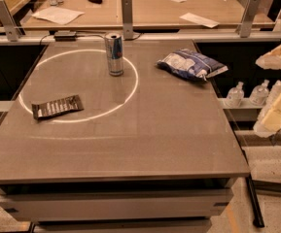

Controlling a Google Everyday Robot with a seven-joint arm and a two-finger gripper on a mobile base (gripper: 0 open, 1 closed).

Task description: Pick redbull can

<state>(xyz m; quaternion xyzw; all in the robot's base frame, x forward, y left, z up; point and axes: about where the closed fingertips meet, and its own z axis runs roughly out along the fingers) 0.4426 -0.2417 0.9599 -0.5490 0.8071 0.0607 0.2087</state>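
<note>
The redbull can point(114, 54) stands upright on the grey table point(145, 130), at the far middle, on the right part of a bright ring of light. It is a slim silver and blue can with a silver top rim. My gripper point(277, 114) shows as cream-coloured parts at the right edge of the camera view. It is off the table's right side, well to the right of the can and nearer to me, and it touches nothing on the table.
A blue-and-white snack bag point(190, 64) lies at the far right of the table. A flat dark brown wrapper point(57, 106) lies at the left. Posts and a rail point(127, 12) run behind the can. Bottles point(247, 94) stand on a low shelf at the right.
</note>
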